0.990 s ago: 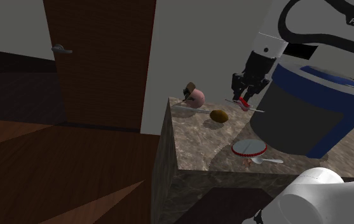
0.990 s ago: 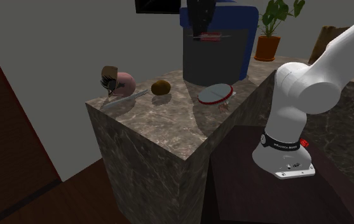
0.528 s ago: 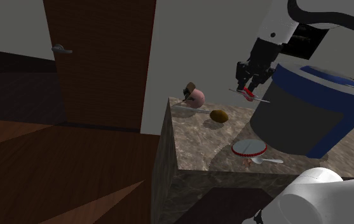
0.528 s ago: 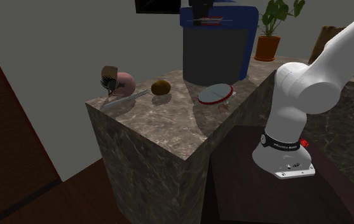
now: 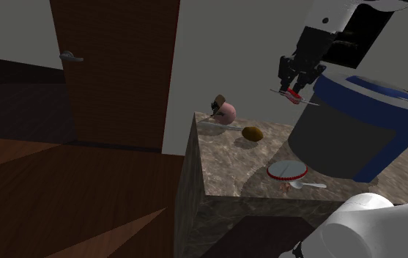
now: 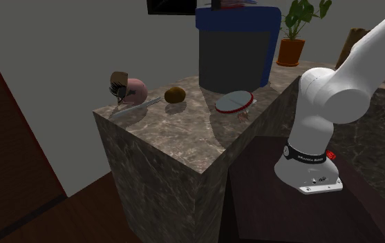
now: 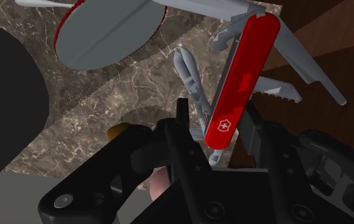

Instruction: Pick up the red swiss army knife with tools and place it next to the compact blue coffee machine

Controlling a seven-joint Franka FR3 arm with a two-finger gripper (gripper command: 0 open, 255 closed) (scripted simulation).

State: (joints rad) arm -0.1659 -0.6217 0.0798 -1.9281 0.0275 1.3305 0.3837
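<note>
Shoulder view, upper right: spot the gripper (image 5: pixel 295 82), closed tight on the knife (image 5: pixel 293 94) — red body with thin grey tools jutting to either side. Hangs in the air above the counter (image 5: pixel 228 165), about level with the upper left edge of the machine (image 5: pixel 356 132) and just beside it. Lower in the frame, on the stone, note a red-rimmed disc (image 5: pixel 287 171) near the machine's foot, then a brown lump (image 5: pixel 252 133) and a pink thing (image 5: pixel 226 111) toward the far corner.

Second exterior view, top edge: catch a sliver of red and grey from the knife (image 6: pixel 233 3) over the machine (image 6: pixel 238 52), well clear of the counter (image 6: pixel 163 131).

Wrist view: see the knife (image 7: pixel 241 76) pinched between the two fingers (image 7: pixel 180 143) at the end bearing the cross emblem, with blades and saw fanned out past the fingertips. Beyond it, find the disc (image 7: pixel 105 32) lying on the counter (image 7: pixel 131 89), with the machine's dark bulk (image 7: pixel 4 108) beside it.

Probably light and stiff, with a smooth casing that could slip or pivot when held off-centre like this. Best gripped on the red body, never on the thin tools — likely to fold or snag. For the set-down, look for bare stone beside the machine, clear of the disc, and lower gently to spare the splayed blades.
</note>
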